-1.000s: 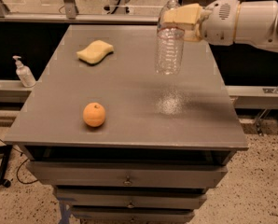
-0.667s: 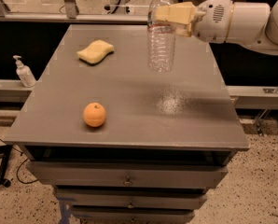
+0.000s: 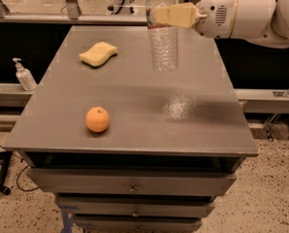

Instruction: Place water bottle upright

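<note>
**While the claw (image 3: 176, 14) grips it, the water bottle (image 3: 163, 42) hangs upright**

Where the arm reaches in from 3 o'clock, the claw is clamped on the bottle's upper part, just below the shoulder. The bottle sits toward 1 o'clock over the grey bench (image 3: 135, 89), its base seemingly clear of the top. A yellow sponge (image 3: 98, 54) lies at 11 o'clock, an orange (image 3: 97, 119) at 7 o'clock. A pump bottle (image 3: 23, 75) stands off the bench at 9 o'clock.

water bottle (image 3: 164, 47): clear ribbed plastic | gripper (image 3: 160, 16): matt tan jaws clamped on its upper body, above table's far edge | table (image 3: 135, 89): matt grey, sheen right of centre | sponge (image 3: 98, 54): yellow foam | orange (image 3: 97, 119): matt skin
</note>
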### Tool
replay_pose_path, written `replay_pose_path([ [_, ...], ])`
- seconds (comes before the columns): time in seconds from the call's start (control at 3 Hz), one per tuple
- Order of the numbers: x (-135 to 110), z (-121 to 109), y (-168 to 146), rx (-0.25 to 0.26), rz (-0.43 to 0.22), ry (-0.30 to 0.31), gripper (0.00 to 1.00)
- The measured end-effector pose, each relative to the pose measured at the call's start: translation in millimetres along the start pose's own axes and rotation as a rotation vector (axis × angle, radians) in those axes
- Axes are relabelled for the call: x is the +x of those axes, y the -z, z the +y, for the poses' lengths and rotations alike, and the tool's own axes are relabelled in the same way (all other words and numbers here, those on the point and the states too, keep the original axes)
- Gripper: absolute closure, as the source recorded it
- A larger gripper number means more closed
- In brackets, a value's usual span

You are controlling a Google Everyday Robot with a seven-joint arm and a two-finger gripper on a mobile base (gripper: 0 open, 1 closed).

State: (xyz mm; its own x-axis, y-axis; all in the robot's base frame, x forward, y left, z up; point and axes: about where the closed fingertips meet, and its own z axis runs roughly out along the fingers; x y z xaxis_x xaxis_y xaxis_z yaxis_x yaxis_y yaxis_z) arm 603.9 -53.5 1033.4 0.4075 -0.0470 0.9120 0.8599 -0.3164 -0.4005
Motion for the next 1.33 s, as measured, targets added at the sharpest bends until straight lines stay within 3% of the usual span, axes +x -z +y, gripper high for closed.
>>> replay_pose_path([
  [0.33,0.0,-0.1,-0.1,0.000,0.000,0.000,1.00],
  [0.67,1.0,-2.8,2.1,0.016,0.020,0.073,1.00],
  [1.0,-1.9,-15.7,13.3,0.111,0.079,0.227,1.00],
  [1.33,-16.1,-27.6,24.8,0.179,0.093,0.388,1.00],
])
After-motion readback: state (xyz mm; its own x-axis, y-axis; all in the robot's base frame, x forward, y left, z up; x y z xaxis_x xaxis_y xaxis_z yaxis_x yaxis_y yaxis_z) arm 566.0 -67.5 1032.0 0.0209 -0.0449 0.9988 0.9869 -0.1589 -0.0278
